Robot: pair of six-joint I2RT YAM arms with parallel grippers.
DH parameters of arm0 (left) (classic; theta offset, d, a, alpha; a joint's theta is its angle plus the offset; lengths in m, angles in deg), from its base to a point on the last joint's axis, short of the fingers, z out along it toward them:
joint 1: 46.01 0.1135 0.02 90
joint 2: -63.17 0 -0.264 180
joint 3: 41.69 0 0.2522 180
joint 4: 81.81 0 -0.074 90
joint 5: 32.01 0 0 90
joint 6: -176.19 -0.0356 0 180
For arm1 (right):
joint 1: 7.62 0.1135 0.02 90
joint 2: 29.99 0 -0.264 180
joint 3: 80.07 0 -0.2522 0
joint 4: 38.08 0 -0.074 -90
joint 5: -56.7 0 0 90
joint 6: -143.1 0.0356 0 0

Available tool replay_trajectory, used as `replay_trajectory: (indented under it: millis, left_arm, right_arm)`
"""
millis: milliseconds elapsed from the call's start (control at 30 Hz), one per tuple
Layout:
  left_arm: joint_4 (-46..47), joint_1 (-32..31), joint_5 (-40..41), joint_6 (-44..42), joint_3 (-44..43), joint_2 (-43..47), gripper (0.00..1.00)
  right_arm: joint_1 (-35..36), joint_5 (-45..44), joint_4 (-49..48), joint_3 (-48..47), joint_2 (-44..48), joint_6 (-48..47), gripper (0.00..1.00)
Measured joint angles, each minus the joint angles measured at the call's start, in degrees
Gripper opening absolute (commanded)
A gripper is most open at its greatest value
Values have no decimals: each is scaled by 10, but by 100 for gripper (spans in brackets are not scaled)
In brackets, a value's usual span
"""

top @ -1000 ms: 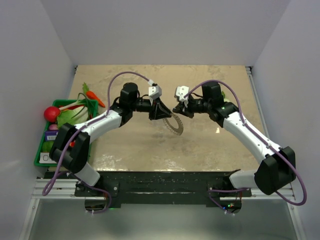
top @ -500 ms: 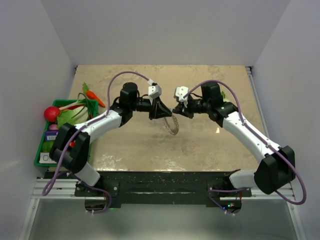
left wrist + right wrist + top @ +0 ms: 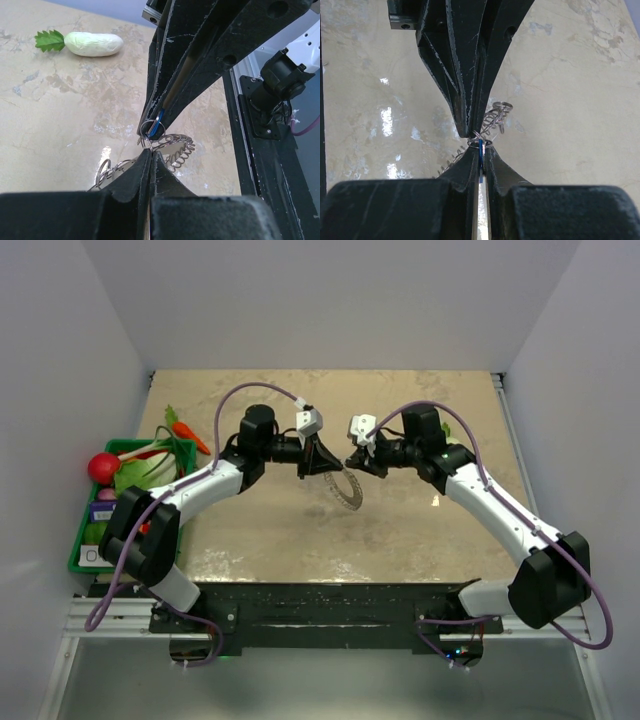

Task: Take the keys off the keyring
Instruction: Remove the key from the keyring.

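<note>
I see the left arm (image 3: pixel 205 485) and the right arm (image 3: pixel 490 502) meeting tip to tip above the middle of the beige marbled table (image 3: pixel 420 540); the right jaws are pinching the small silver key with a bright blue head (image 3: pixel 480 150), its blue edge showing in the narrow slit between them; the left jaws are pressed tight together, their points right at the thin wire where the key joins the wide grey coiled metal keyring (image 3: pixel 176 148); whether they actually nip that wire, I cannot tell. From my overhead camera the keyring (image 3: pixel 348 492) hangs as a curved loop just below the two sets of tips, towards the near edge; on the right wrist camera its coil (image 3: pixel 492 118) trails off behind the left jaws. A white toy radish with green leaves (image 3: pixel 94 44) lies on the table, well apart from all this; a green basket (image 3: pixel 78 552) of toy vegetables sits at the table's left edge.
</note>
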Motion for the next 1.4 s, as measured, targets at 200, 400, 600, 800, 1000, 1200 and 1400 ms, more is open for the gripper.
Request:
replay_trajectory:
  millis: [200,400,600,800,1000,1200,1400]
  left_arm:
    - [-10,-1,2,-6,0,0,0]
    - [-24,-1,1,-15,0,0,0]
    - [-25,1,-6,-19,0,0,0]
    - [-23,6,-37,-18,0,1,0]
    - [28,20,-80,20,2,2,0]
    - [100,29,-113,70,17,3,0]
    - [182,29,-128,129,43,3,0]
  right_arm:
    - [0,-4,38,-15,-2,-33,29]
    - [0,-9,57,-31,-5,-58,33]
    - [0,-20,68,-31,-5,-67,34]
    - [0,-20,80,-33,-19,-81,34]
    - [0,-1,117,-42,-53,-107,30]
    - [0,41,149,-50,-47,-125,27]
    - [0,68,148,-50,-5,-121,25]
